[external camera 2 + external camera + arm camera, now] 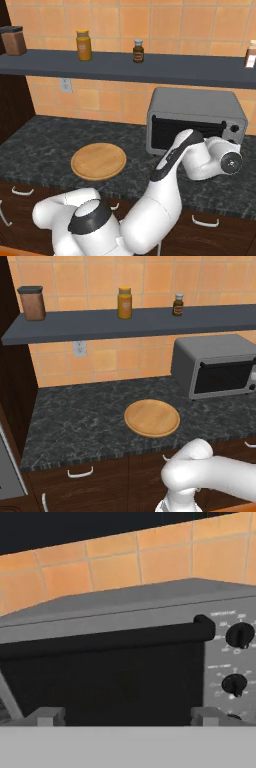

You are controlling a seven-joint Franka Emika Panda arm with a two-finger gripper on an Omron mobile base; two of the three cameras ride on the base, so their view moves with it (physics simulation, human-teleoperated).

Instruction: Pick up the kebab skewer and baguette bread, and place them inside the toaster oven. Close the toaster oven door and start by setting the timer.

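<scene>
on the dark stone surface (75, 421), against the orange tiled wall, your toaster oven (197, 107) sits at the right, a small grey box. its toaster oven door (105, 677), dark glass under a long black handle bar (100, 639), looks shut or very nearly so. three black knobs, one above another, sit on the panel right of the door. your hand (125, 717) is close in front of the door, fingers spread wide apart with nothing between them. a round wooden board (151, 417) lies bare to the left of the oven. i cannot see the skewer or the bread anywhere; they may be inside, behind the dark glass. risks, as i judge them: the wide hand could bump the handle bar and push the oven back, or you could turn the wrong knob, since which one is the timer is too blurred to read
</scene>
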